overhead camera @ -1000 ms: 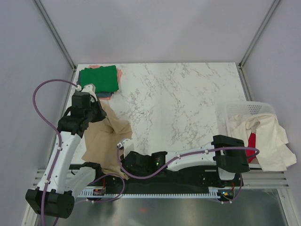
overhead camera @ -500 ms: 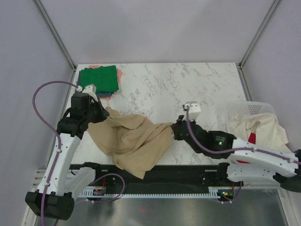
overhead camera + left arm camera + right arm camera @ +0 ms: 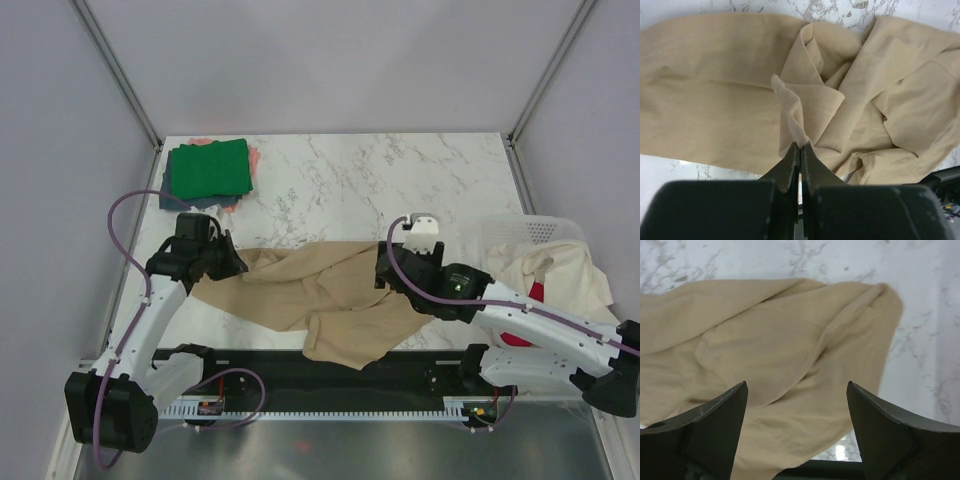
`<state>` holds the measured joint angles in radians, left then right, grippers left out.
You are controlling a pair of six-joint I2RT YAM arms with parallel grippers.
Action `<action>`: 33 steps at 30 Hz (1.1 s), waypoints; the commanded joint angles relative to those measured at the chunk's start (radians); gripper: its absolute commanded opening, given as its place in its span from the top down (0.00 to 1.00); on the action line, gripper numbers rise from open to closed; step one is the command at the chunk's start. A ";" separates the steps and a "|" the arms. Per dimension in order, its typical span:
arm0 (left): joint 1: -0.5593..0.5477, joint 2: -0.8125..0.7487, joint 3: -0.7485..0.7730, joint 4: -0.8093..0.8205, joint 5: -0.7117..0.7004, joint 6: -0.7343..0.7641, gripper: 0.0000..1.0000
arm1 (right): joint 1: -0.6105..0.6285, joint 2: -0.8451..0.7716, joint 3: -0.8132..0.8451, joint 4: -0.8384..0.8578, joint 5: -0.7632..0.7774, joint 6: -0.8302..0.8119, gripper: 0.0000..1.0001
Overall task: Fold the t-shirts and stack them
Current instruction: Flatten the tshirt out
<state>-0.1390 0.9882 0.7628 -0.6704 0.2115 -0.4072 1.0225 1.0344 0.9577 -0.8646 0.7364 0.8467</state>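
Tan tee (image 3: 320, 300) is the one in play. It's lying rumpled and stretched sideways across the near-middle of the marble table (image 3: 400, 180), and its lower part reaches over the front edge by the arm bases. Left gripper (image 3: 800, 146) is clamped tight on a bunched-up fold at the shirt's left end, fingers pressed together with cloth sticking up out of them. Right gripper (image 3: 796, 386) sits over the shirt's right end with its fingers spread wide and nothing between them, just tan fabric below. It isn't touching the cloth. Shirt's nowhere near flat, lots of creases and a folded-over flap around the middle.

Far-left corner has the pile: green tee (image 3: 210, 167) folded on top, a dark blue-grey one (image 3: 168, 198) poking out under it, and a sliver of salmon-pink (image 3: 254, 158) at its right edge. On the right edge there's the white mesh basket (image 3: 530, 230) with a cream tee (image 3: 570, 290) draped over its rim and a bit of red (image 3: 535, 297) showing under that.
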 commanded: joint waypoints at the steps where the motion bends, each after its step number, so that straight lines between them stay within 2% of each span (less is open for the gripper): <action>1: -0.005 -0.028 0.004 0.077 0.031 -0.031 0.98 | 0.079 0.059 -0.005 0.177 -0.121 0.029 0.13; 5: -0.013 -0.029 -0.006 0.083 0.052 -0.028 0.98 | 0.145 0.208 -0.017 0.243 -0.150 0.097 0.17; 10: -0.024 -0.034 -0.005 0.091 0.077 -0.022 0.98 | 0.157 0.360 -0.008 0.291 -0.166 0.118 0.23; 24: -0.027 -0.065 -0.016 0.103 0.109 -0.021 0.98 | 0.159 0.532 0.009 0.303 -0.189 0.152 0.34; 30: -0.027 -0.066 -0.017 0.104 0.114 -0.021 0.98 | 0.157 0.550 0.007 0.291 -0.167 0.149 0.47; 33: -0.027 -0.068 -0.017 0.104 0.111 -0.021 0.98 | 0.157 0.544 0.007 0.286 -0.166 0.149 0.62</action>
<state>-0.1596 0.9386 0.7464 -0.6022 0.2951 -0.4118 1.1763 1.5826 0.9474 -0.5819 0.5472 0.9756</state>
